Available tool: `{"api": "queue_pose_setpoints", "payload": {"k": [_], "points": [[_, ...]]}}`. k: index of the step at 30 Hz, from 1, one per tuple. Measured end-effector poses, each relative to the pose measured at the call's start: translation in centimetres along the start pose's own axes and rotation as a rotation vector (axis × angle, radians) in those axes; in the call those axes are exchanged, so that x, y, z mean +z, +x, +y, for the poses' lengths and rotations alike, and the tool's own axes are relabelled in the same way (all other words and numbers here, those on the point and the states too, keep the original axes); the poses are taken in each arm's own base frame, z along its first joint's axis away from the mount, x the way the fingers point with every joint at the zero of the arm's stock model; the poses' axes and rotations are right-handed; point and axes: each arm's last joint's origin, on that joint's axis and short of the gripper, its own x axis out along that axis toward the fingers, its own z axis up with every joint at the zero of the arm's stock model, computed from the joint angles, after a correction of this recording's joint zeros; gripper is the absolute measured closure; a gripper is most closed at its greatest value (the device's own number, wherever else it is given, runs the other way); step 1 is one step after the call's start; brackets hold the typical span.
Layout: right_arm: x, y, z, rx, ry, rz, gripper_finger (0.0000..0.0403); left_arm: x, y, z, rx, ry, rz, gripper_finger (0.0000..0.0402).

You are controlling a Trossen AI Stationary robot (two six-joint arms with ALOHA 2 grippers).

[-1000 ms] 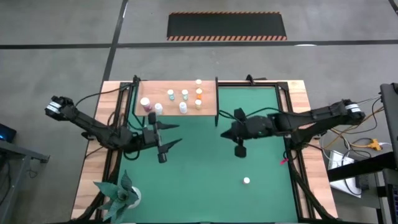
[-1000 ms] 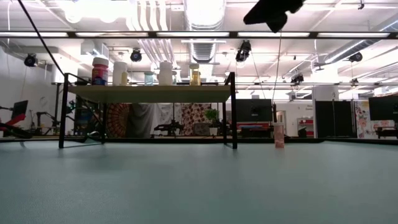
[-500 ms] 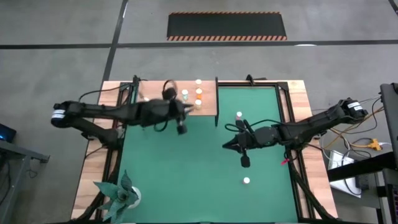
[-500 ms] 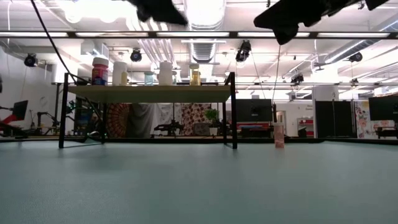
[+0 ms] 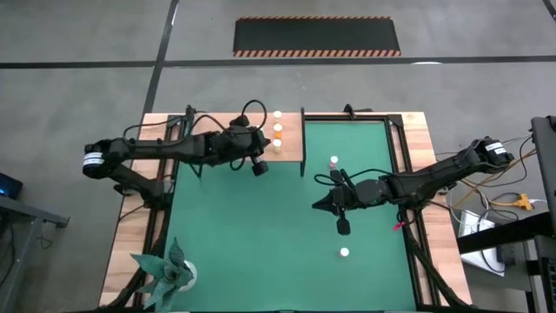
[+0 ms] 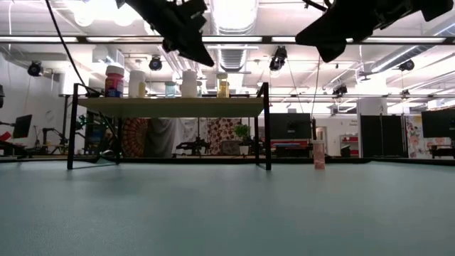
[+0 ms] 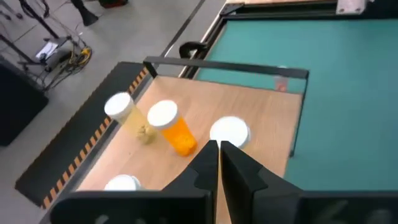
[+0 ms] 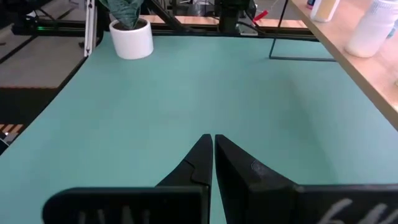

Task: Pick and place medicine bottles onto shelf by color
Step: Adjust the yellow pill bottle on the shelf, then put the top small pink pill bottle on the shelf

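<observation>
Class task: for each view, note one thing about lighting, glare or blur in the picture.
High view: even light, faint shadows. Low view: bright ceiling lamps glare, arms are dark silhouettes. Left wrist view: shelf evenly lit, bottles slightly soft. Right wrist view: mat evenly lit, near fingers soft.

the left arm is stretched across toward the far side, its left gripper (image 5: 258, 168) with jaws pressed together. the right gripper (image 5: 342, 227), jaws likewise closed, is held above mid-desk.

Left arm (image 5: 187, 149) covering most of the shelf (image 5: 291, 143) from above (several bottles lost underneath), white-capped bottle (image 7: 122, 183) partly hidden behind the gripper in the wrist frame
</observation>
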Motion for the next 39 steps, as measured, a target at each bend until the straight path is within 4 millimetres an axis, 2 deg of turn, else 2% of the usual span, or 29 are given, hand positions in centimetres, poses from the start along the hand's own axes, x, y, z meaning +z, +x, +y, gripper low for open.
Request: {"api": "queue_pose_setpoints", "payload": {"k": [5,26,29,34,36,39], "points": [[0.0,0.0,0.0,0.000,0.002,0.002,0.0394,-0.7,1.6,-0.2,0.012,-0.010,0.056,0.0401],[-0.3,0.0,0.0,-0.001,0.003,0.011,0.0394,-0.3,1.8,-0.5,-0.022,-0.052,0.013,0.0402],[-0.3,0.0,0.0,-0.002,0.023,0.014,0.0394,0.5,0.8,-0.6,-0.035,-0.056,-0.024,0.0402],[-0.7,-0.3,-0.1,-0.013,0.056,0.059,0.0394,2.5,-2.8,-1.5,-0.106,-0.063,-0.144,0.0402],[-0.7,-0.7,-0.7,-0.094,0.121,0.069,0.0394,3.0,-4.5,-2.4,-0.155,-0.056,-0.188,0.0401],[-0.5,-2.2,-2.4,-0.317,0.295,0.112,0.0394,3.6,-6.8,-4.4,-0.249,-0.043,-0.264,0.0401]]}}
